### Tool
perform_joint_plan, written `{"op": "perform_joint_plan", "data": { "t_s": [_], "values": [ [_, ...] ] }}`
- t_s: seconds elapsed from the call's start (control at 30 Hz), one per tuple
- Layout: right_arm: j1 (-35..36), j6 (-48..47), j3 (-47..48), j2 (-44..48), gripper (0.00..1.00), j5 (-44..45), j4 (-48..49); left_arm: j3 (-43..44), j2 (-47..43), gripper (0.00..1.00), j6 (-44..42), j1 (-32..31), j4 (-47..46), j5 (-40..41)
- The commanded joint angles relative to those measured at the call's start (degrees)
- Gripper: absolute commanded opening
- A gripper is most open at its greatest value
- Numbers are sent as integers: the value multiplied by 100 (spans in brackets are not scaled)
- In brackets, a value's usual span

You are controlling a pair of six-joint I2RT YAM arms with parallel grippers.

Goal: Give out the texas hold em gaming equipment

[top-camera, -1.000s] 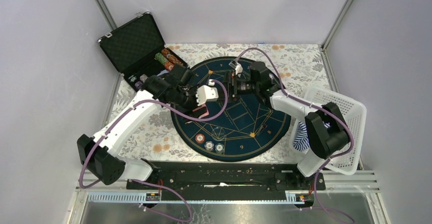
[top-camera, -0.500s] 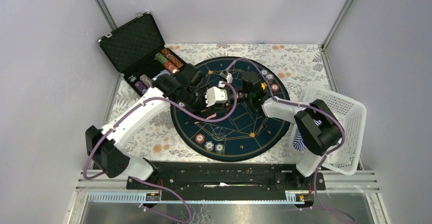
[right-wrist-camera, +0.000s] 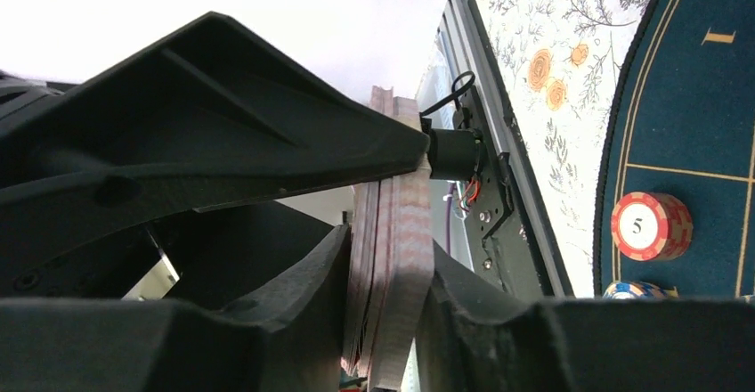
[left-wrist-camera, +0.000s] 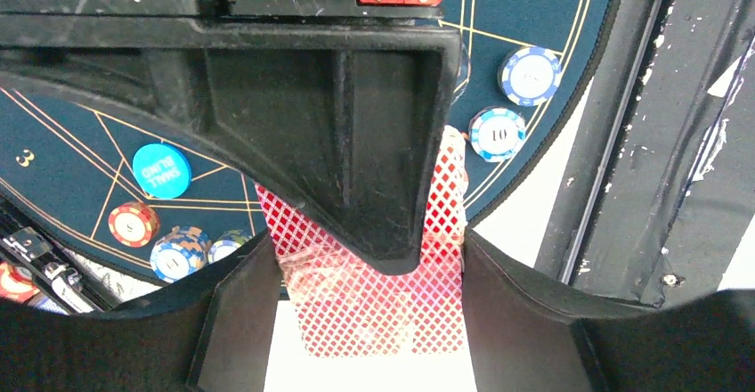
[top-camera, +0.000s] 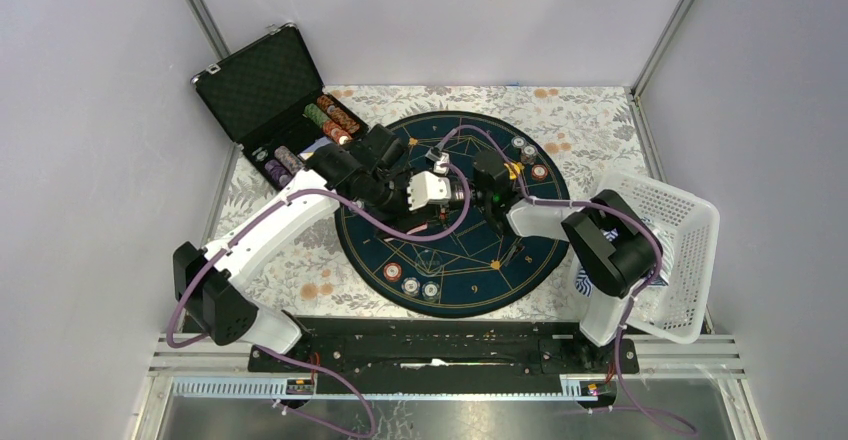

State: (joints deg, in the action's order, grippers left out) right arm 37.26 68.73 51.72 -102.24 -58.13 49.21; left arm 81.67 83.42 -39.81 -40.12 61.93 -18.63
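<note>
Both grippers meet above the round dark-blue mat (top-camera: 480,250) on one deck of red-backed playing cards (left-wrist-camera: 374,312). My left gripper (left-wrist-camera: 367,258) is shut across the deck's width. My right gripper (right-wrist-camera: 389,249) is shut on the deck's faces, and the deck (right-wrist-camera: 396,232) shows edge-on there. Three poker chips (top-camera: 411,285) lie at the mat's near edge, and three more chips (top-camera: 528,156) at its far right. A blue button disc (left-wrist-camera: 161,170) lies on the mat beside a few chips (left-wrist-camera: 178,251).
The open black case (top-camera: 262,85) stands at the back left with rows of chips (top-camera: 330,117) in it. A white basket (top-camera: 690,250) on the right holds a blue-white striped cloth (top-camera: 592,270). The arms' base rail (top-camera: 440,345) runs along the near edge.
My right gripper has swung left to the left gripper and closed its open jaws on the deck. The left arm has shifted a little right, still holding the cards.
</note>
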Motion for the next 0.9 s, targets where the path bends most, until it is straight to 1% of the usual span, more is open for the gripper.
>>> {"op": "perform_joint_plan", "data": {
  "t_s": [0.0,0.07,0.13,0.2,0.23,0.37,0.47,0.67,0.7,0.77,0.83,0.87],
  "values": [
    [39,586,57,-87,31,-316,1017,246,-25,51,250,-16,-326,167],
    [-10,809,99,-85,22,-361,1275,217,-90,61,614,77,-491,163],
    [-119,1109,88,-77,13,-349,1653,125,-263,78,1004,313,-752,-140],
    [-285,1594,83,-76,9,-335,2187,71,-493,93,1433,682,-1052,-642],
    [-381,1823,83,-65,9,-313,2453,57,-612,98,1699,941,-1204,-937],
    [-867,2462,72,46,9,-195,3285,-291,-1125,99,2741,2277,-1927,-2456],
    [-1102,2618,58,199,11,-143,3439,-812,-1567,99,3695,2866,-2730,-3192],
    [-1161,2626,10,470,14,-86,3435,-2014,-1880,99,5645,3170,-4465,-4168],
    [-1164,2591,-6,515,15,-85,3400,-2240,-1921,99,6216,3247,-5077,-4283],
    [-1161,2546,-41,584,15,-77,3367,-2778,-1969,99,7084,3366,-6061,-4566],
    [-1161,2540,-70,614,16,-75,3371,-3069,-1944,98,7764,3405,-6916,-4762],
    [-1166,2532,-79,624,17,-68,3369,-3170,-1924,99,8024,3413,-7199,-4826]
  ]
}}
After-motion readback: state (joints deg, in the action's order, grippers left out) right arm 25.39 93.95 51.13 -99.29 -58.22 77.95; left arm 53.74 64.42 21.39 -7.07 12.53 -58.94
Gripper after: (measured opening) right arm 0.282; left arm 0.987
